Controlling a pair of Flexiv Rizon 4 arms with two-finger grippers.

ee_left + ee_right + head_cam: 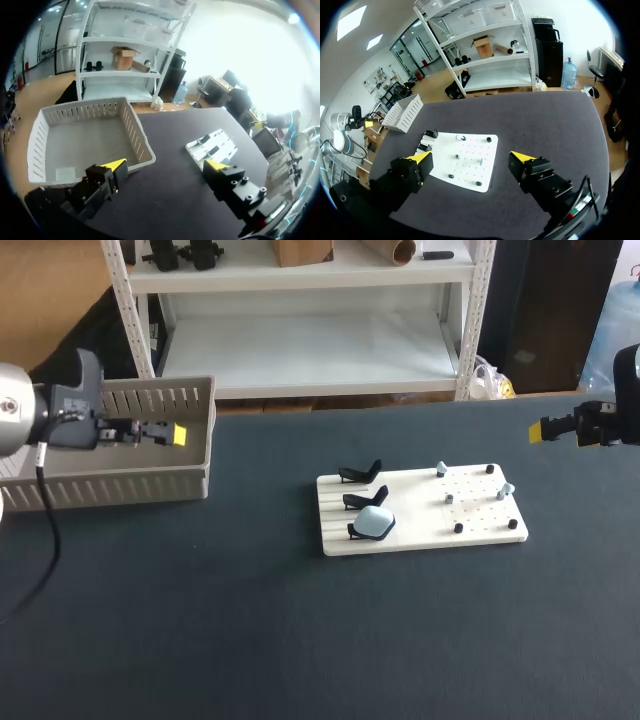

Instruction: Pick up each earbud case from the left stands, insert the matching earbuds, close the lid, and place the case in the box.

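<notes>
**Both arms hang back, one case waiting on its stand**

From the head view, the left end effector (pixel 168 433) hangs at the right end of the slatted box (pixel 130 485). Whether it is over the box or just beside it I cannot tell. The right end effector (pixel 550 429) hovers well off to the right of the white board (pixel 420 537) in the middle of the counter (pixel 250 640). A pale blue earbud case (pixel 375 523) sits on the nearest of three black stands along the board's left side, and the other two stands (pixel 362 487) are bare. Small blue earbuds and bare black pegs (pixel 505 488) dot the board's right half.

In the left wrist view, the left end effector (pixel 165 167) is spread wide with nothing in it. The box (pixel 141 142) is just ahead, with the board (pixel 222 146) further out.

In the right wrist view, the right end effector (pixel 470 158) is also wide apart and holds nothing. The board (pixel 470 172) lies ahead between its fingers, though the case is too small here to pick out.

I'd say the step in hand is fetching that last case from its stand. The left arm needs to cross to the board, settle its fingers either side of the case and lift it straight off. The right arm should then go for the matching blue earbuds.
</notes>
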